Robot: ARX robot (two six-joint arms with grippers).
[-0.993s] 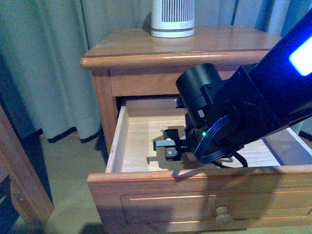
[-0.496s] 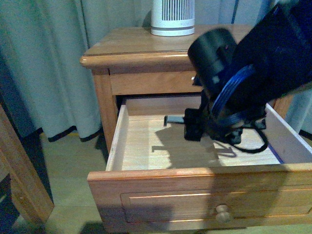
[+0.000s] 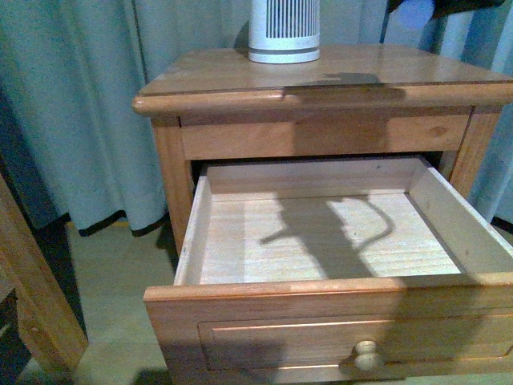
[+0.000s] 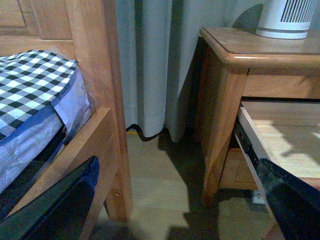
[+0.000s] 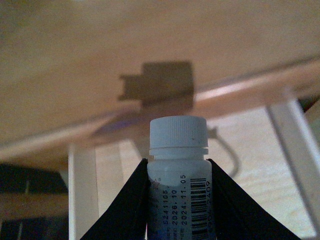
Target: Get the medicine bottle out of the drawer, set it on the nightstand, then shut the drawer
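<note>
The right end effector [image 5: 177, 165] gripped the medicine bottle [image 5: 178, 132] above the nightstand [image 5: 75, 50]; released too near the edge, it could have toppled into the open drawer [image 5: 250, 140].

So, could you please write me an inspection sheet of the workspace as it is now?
surface: nightstand top, wooden, an arm's shadow across it.
job's things: medicine bottle held in the air over the wood, not yet set down; drawer pulled open, nothing seen inside.
clutter: white ribbed device at the back of the top.
grippers: right gripper shut on the bottle; left gripper open, holding nothing, low beside the bed.
cables: nothing seen.
surroundings: curtain behind, bed frame with checked bedding.
</note>
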